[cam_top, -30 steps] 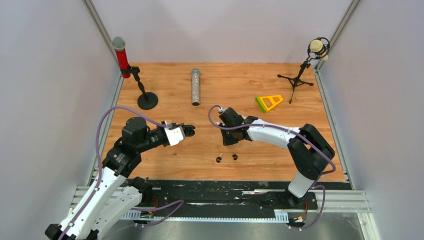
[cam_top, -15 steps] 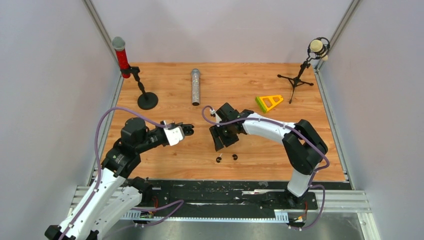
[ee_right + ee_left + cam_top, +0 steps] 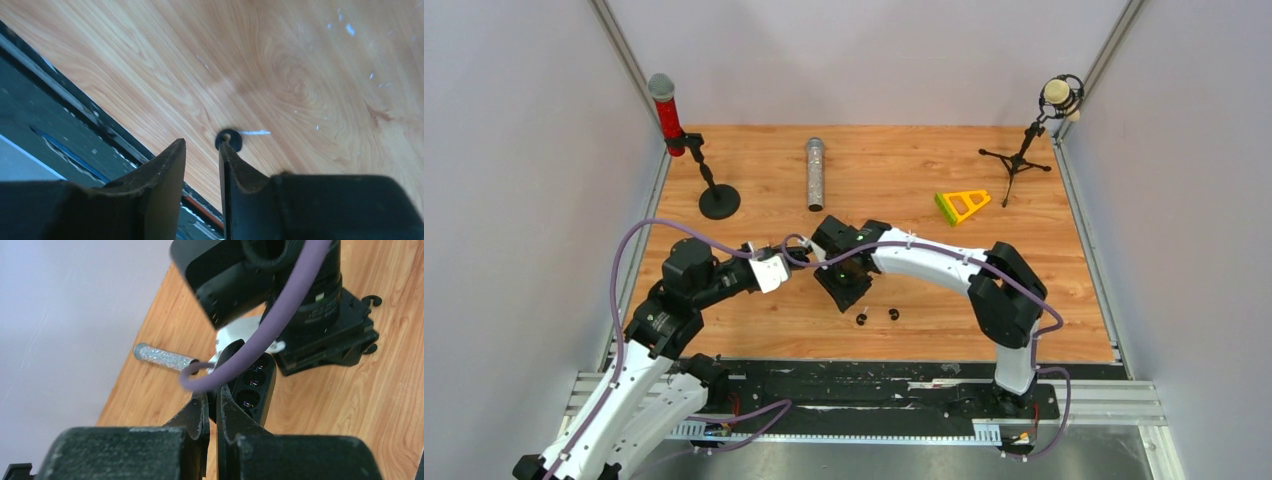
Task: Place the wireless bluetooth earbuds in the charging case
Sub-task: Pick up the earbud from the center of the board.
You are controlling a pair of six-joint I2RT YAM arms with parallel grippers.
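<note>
Jaws: left gripper [image 3: 212,399] pinches the charging case [image 3: 260,382], right gripper [image 3: 202,145] narrowly parted, empty, black earbud [image 3: 229,139] at its three o'clock, likely light, slick; nip its rounded sides.

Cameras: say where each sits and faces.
Top external: above, behind the bases, looking down on the table; left arm, right arm show.
Left wrist: behind the left tool, facing the charging case it pinches.
Right wrist: behind the right tool, facing down at a black earbud.
Shared: top and left wrist show the glitter microphone.
</note>
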